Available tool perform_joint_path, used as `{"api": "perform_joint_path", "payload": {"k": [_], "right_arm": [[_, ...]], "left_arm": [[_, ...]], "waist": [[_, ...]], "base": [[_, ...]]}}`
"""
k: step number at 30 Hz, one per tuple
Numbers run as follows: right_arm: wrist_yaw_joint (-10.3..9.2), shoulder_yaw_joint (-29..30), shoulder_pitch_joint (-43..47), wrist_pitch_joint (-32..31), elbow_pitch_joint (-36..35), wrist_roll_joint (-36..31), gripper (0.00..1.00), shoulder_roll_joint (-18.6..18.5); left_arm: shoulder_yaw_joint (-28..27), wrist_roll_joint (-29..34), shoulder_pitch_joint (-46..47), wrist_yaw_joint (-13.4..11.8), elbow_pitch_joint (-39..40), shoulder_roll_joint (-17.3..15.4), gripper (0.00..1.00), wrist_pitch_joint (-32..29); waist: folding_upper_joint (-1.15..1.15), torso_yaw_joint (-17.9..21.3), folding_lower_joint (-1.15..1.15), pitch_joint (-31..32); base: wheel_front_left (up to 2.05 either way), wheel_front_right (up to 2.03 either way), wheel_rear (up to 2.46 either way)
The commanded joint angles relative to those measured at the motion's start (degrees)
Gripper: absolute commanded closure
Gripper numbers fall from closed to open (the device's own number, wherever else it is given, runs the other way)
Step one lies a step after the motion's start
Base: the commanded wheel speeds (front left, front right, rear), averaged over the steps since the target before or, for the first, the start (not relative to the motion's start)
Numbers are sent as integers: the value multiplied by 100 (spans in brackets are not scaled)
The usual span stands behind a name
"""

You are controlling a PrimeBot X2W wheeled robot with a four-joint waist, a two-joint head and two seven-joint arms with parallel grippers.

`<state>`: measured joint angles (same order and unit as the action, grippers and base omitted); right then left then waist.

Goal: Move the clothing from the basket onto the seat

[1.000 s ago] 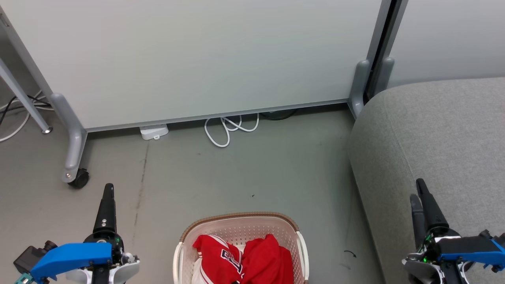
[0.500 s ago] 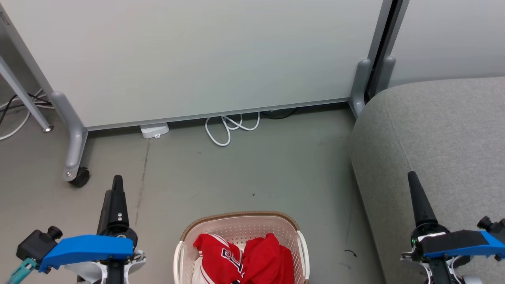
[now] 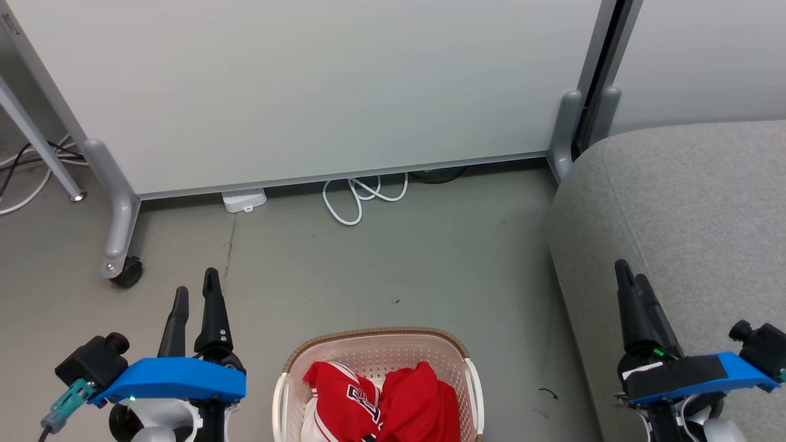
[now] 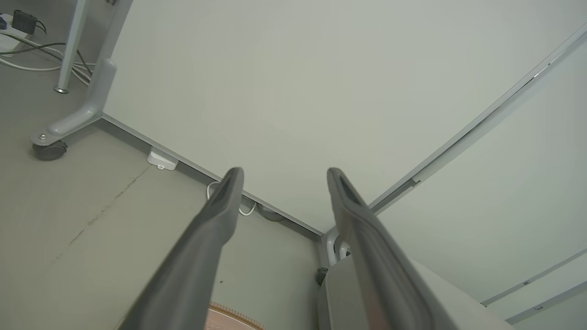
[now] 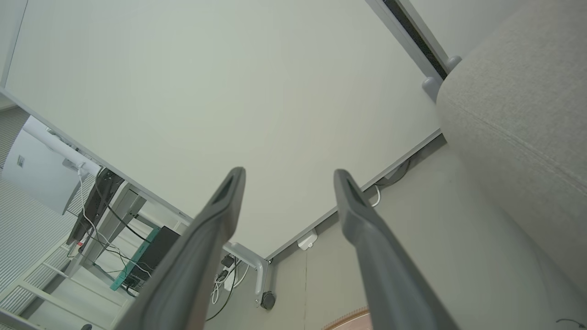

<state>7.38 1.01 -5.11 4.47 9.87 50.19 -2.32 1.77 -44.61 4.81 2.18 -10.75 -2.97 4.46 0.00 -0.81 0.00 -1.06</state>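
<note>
Red clothing [image 3: 393, 399] heaped in a basket [image 3: 374, 336], a robot gripper on either side.
The basket sits near and central on the floor [image 3: 393, 270]; its near end is cut off, so its long axis is unclear. The heap spreads left to right, with the striped jersey [image 3: 341, 393] on the left. The grey sofa [image 3: 688, 202] stands to the right. The left gripper [image 3: 196, 282] and right gripper [image 3: 631, 272] point away, their fingers spread and empty.

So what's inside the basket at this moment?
The basket holds a red jersey with white striped trim and lettering, and a plain red garment beside it. They cover the bottom, so anything beneath is hidden.
</note>
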Motion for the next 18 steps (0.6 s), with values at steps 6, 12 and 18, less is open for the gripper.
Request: {"api": "perform_joint_path", "payload": {"k": [6,12,18], "right_arm": [[9,-131,-64,151,-49,-737,0,-43],[10,-179,-68,253,26,-1208,0,-46],[11,-189,-70,352,36,-1619,0,-50]], "left_arm": [[151,596,162,-115,63,-76,0,154],[290,1047,168,-186,16,-130,0,255],[410,1429,188,-257,41,-165,0,354]], "waist": [[0,-15,0,-12],[0,-24,0,-19],[0,-33,0,-26]], "base": [[0,0,0],[0,0,0],[0,0,0]]}}
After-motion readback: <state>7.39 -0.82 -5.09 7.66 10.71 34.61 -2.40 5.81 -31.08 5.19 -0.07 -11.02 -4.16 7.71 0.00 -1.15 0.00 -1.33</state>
